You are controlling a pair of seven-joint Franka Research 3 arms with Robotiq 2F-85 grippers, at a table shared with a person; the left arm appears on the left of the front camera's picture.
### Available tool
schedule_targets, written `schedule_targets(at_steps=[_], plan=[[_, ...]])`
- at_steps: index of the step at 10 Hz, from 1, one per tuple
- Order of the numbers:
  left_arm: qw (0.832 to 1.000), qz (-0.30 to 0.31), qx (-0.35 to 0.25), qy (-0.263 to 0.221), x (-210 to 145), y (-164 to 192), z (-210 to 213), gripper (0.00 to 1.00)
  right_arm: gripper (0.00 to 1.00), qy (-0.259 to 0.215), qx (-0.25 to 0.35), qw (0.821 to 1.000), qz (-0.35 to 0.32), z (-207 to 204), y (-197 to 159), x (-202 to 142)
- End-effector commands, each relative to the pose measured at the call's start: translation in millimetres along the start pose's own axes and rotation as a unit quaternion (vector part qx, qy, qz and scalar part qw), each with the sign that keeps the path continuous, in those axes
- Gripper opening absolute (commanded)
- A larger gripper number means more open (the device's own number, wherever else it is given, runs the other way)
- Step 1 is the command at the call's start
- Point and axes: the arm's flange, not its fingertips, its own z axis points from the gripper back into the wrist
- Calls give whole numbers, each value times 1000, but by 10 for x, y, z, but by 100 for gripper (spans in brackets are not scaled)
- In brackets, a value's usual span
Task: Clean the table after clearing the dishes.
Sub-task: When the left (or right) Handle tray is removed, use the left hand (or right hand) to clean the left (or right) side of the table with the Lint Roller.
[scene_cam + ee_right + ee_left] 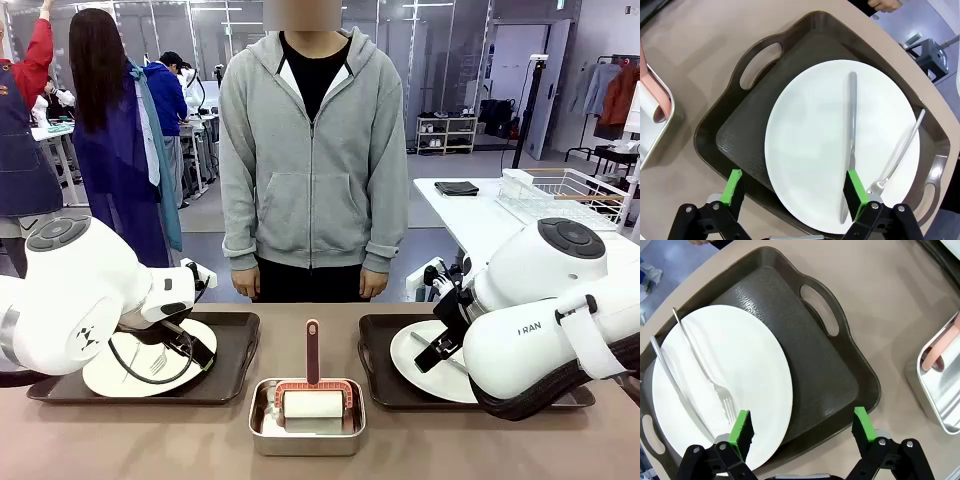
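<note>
Table [130,440] first, from the front: I am seeing two trays sitting on it, the left tray [235,350] and the right tray [375,350]. Each is carrying a white plate, and a pan [305,445] is lying between them near my edge. A person [313,150] is standing at the far side, hands hanging down. Both arms are hovering over the trays.

Through the left wrist, the left claw [802,424] is hanging spread wide above the left tray, pinching nothing. One pad is showing over the rim of the left plate [740,365], the other over the tray's edge. The left fork [702,365] and left knife [670,380] are lying on that plate.

Through the right wrist, the right claw [794,189] is likewise gaping, holding nothing, above the right plate [810,135]. The right knife [852,130] and right fork [900,155] are lying side by side on it.
</note>
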Motion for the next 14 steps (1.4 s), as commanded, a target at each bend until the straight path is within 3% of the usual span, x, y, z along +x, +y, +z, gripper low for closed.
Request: schedule_targets(at_steps=[1, 10, 11, 14], plan=[[1000, 0, 0, 0, 1, -2, 0, 100, 100, 0, 0, 1000, 0, 0, 0, 0], [1000, 0, 0, 0, 1, -2, 0, 100, 100, 0, 0, 1000, 0, 0, -6, -1], [1000, -1, 0, 0, 1, -4, 0, 100, 100, -9, -1, 1000, 1, 103, -150, 128], [988, 31, -146, 38, 268, 415, 326, 100, 100, -22, 124, 990, -70, 368, -671, 434]])
